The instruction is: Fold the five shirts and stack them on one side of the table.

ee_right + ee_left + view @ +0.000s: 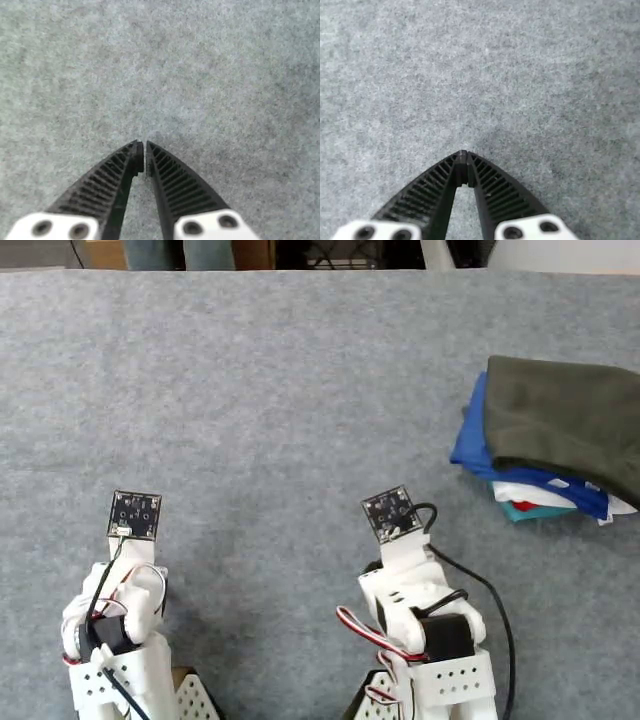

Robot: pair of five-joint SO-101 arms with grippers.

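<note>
Grey felt worktop [300, 390] spreads wide between the arms and its far edge. The shirt stack [530, 475] lies at one side edge, with an olive-green shirt [570, 415] on top of blue, white, red and teal layers. One arm [120, 630] and the other arm [425, 625] sit folded back at the near edge, well apart from the stack. Left jaws are clenched on nothing, tips touching above felt. Right jaws are likewise clenched on nothing.
</note>
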